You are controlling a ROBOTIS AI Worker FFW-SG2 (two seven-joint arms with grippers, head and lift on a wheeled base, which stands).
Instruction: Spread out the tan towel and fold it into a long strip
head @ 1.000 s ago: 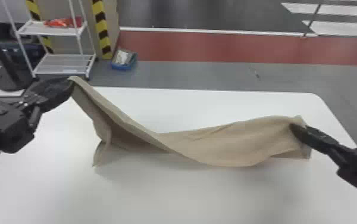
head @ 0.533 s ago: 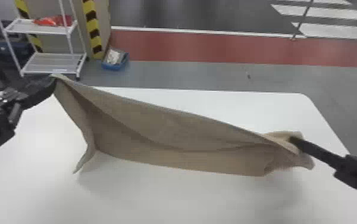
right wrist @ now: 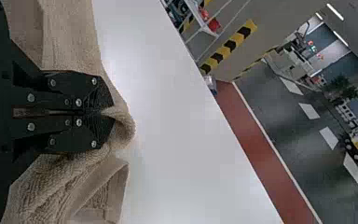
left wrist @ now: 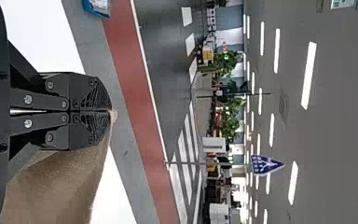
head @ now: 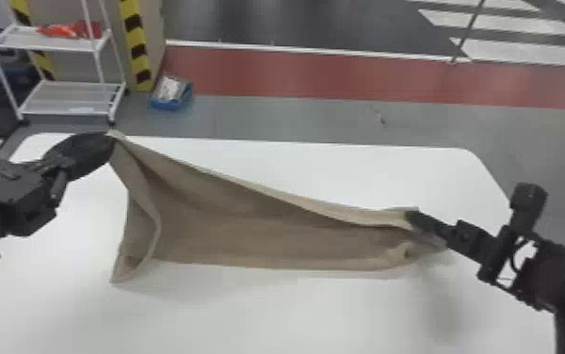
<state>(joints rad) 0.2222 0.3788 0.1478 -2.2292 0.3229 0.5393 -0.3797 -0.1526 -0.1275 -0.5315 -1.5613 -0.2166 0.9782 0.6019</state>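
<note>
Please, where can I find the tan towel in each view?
Head view: tan towel at centre, stretched between left gripper and right gripper.
Left wrist view: pinched at the fingertips, hanging beside them.
Right wrist view: bunched around the fingertips.
Shared landmark: the red floor strip.

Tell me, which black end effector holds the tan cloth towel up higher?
The left end effector: the towel slopes down from it to the right end effector, low over the white table.

Nubby tan cloth towel (head: 258,235), smooth white table (head: 295,310)
</note>
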